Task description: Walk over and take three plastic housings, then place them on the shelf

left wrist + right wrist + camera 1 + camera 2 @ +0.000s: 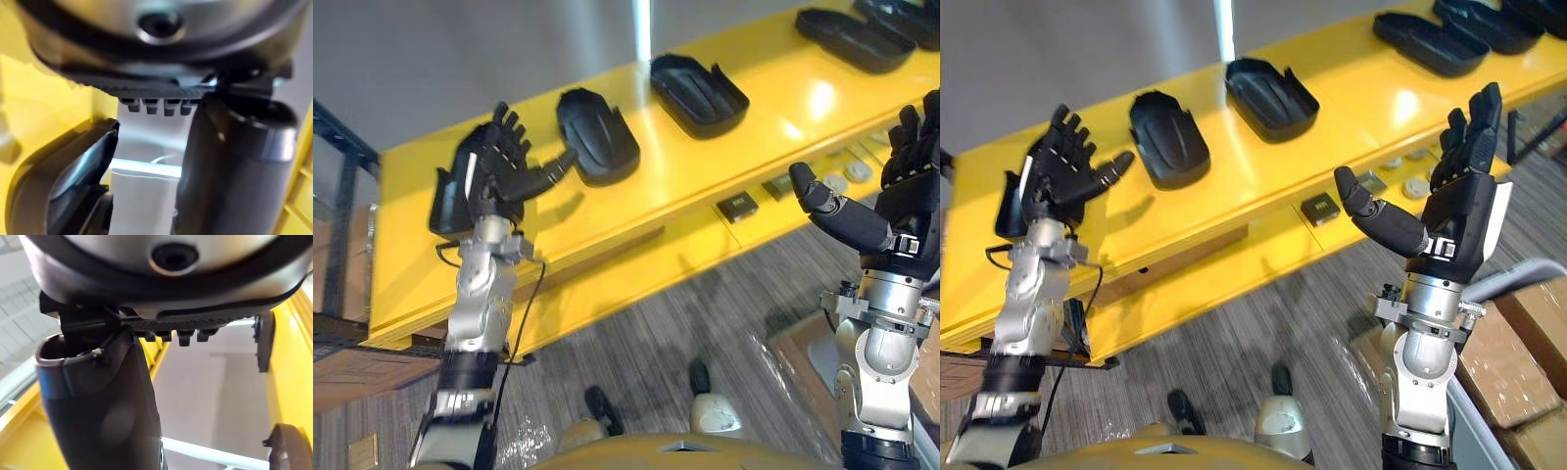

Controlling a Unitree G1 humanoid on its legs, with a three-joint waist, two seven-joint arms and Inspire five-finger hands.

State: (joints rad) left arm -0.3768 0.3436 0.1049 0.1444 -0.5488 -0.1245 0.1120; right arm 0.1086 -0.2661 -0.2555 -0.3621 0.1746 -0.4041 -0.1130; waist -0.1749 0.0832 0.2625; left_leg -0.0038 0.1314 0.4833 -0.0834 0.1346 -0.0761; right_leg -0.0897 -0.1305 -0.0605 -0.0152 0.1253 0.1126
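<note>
A long yellow shelf [724, 157] carries several black plastic housings. One housing [448, 204] sits at the shelf's far left, partly hidden behind my left hand [499, 162]. That hand is raised in front of it, open, with fingers spread and thumb pointing right. In the left wrist view the next housing [58, 181] to the right lies beside the palm, apart from the thumb [234, 161]. Another housing lies further right, and others [852, 37] at the far right end. My right hand [1464, 186] is lifted before the shelf's front edge, open and holding nothing.
A lower yellow ledge holds a small dark part [737, 208] and grey discs [847, 176]. Cardboard boxes [1528, 333] stand on the floor at the right. Left of the shelf are a dark rack frame [342, 196] and another box [352, 377].
</note>
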